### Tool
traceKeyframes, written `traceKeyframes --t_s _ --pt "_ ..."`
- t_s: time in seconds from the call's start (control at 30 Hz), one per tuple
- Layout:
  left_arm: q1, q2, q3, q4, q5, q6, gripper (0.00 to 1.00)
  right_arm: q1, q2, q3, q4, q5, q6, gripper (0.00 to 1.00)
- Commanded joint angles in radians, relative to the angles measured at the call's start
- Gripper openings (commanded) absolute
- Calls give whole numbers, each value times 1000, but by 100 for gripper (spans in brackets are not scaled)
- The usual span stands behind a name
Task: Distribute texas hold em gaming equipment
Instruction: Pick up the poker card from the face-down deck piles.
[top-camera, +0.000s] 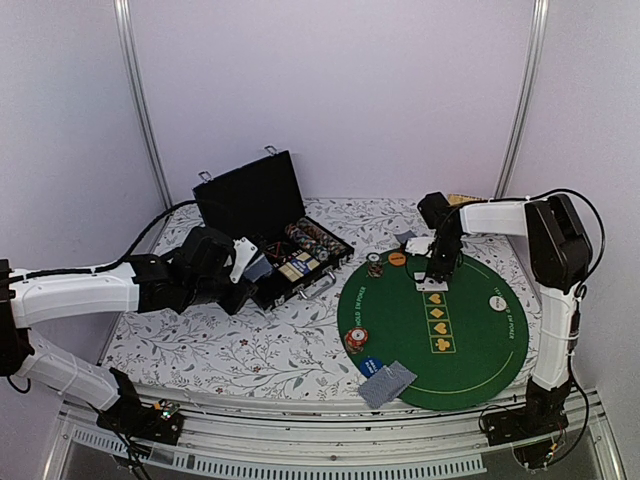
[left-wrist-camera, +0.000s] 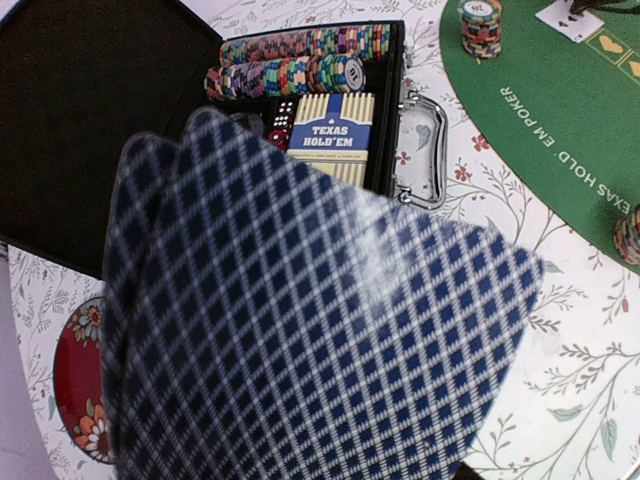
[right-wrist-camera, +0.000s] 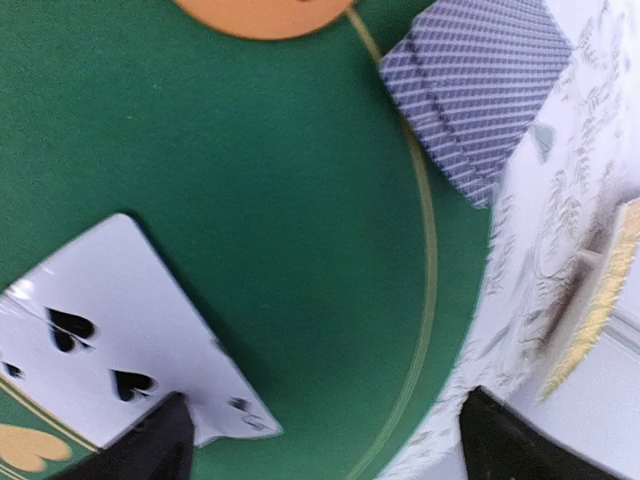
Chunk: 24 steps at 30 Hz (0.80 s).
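Note:
My left gripper (top-camera: 238, 268) hovers beside the open black case (top-camera: 250, 200), shut on a fan of playing cards (left-wrist-camera: 300, 330) whose blue diamond backs fill the left wrist view and hide the fingers. Rows of striped poker chips (left-wrist-camera: 300, 62) and a Texas Hold'em box (left-wrist-camera: 330, 135) lie in the case. My right gripper (top-camera: 436, 278) (right-wrist-camera: 325, 425) is open low over the green mat (top-camera: 470, 340). One fingertip (right-wrist-camera: 150, 445) sits at the corner of a face-up spade card (right-wrist-camera: 110, 330). The orange button (top-camera: 397, 259) and two face-down cards (right-wrist-camera: 475, 80) lie at the mat's far edge.
Chip stacks (top-camera: 375, 269) (top-camera: 355, 340), a blue disc (top-camera: 372, 365), a white disc (top-camera: 497, 300) and face-down cards (top-camera: 388, 383) lie on the mat. A round dark-red dish (left-wrist-camera: 78, 385) lies left of the case. The case handle (left-wrist-camera: 425, 150) points toward the mat.

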Motion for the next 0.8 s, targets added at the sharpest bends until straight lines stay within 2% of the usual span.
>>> traceKeyframes --t_s 0.0,0.1,0.17,0.2,0.27,0.33,0.4,0.47,0.5,0.57,0.77 --pt "-1 -7 -4 15 -3 11 45 4 -48 -16 135 130 15 99" --pt "-3 -1 -5 13 -13 14 45 19 -178 -31 296 174 26 99" --pt "-4 6 -3 10 -18 16 45 24 -277 -26 387 95 82 99" --pt "-5 8 -2 10 -19 18 45 25 -320 -9 402 26 185 99" --pt "-6 10 -1 10 -21 20 44 25 -389 50 343 -240 380 99" --pt "-7 10 0 8 -20 22 45 25 -443 61 334 -583 546 99" --pt "-8 8 0 7 -15 23 44 33 -484 -14 471 -845 701 99" --pt "-12 2 0 8 -7 24 44 58 -501 -122 677 -1038 928 99" --pt "-12 1 0 8 -2 24 44 80 -496 -160 756 -1086 1044 99" --pt "-14 -6 0 10 9 25 44 145 -452 -169 805 -1104 1173 100" --pt "-17 -19 -5 22 29 29 45 317 -201 8 694 -1195 1218 97"
